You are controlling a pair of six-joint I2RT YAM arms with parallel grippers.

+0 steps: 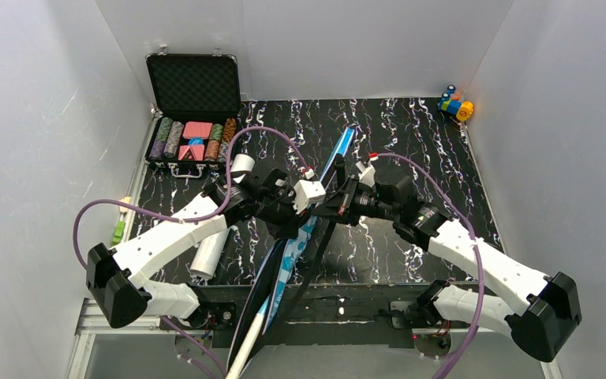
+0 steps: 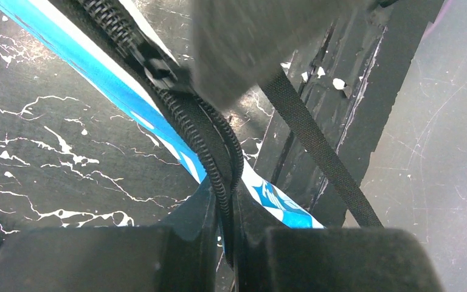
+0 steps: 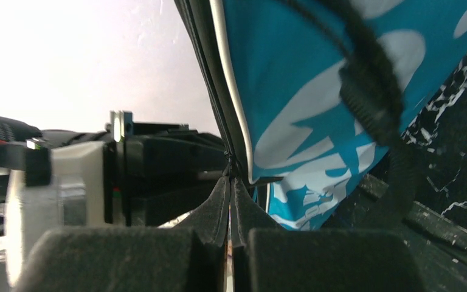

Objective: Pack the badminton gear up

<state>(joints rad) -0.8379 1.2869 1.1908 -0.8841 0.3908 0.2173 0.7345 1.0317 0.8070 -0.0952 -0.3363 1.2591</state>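
Observation:
The blue "SPORT" bag (image 1: 284, 264) lies diagonally down the middle of the table, its black strap (image 1: 316, 253) beside it. A white racket handle (image 1: 241, 347) sticks out of its near end. My left gripper (image 1: 290, 221) is shut on the bag's black zip edge (image 2: 216, 152); its jaws (image 2: 231, 201) pinch the zip teeth. My right gripper (image 1: 339, 201) is shut on a thin black piece at the zip line (image 3: 230, 169), with the bag's blue cloth (image 3: 304, 91) hanging beside it. The zip slider (image 2: 158, 67) sits just under a blurred grey finger. The long white tube (image 1: 209, 251) lies left of the bag. No shuttlecocks show.
An open black case of poker chips (image 1: 193, 118) stands at the back left. Small coloured toy blocks (image 1: 456, 105) sit at the back right corner. A green item (image 1: 118, 229) lies at the left edge. White walls close in on three sides.

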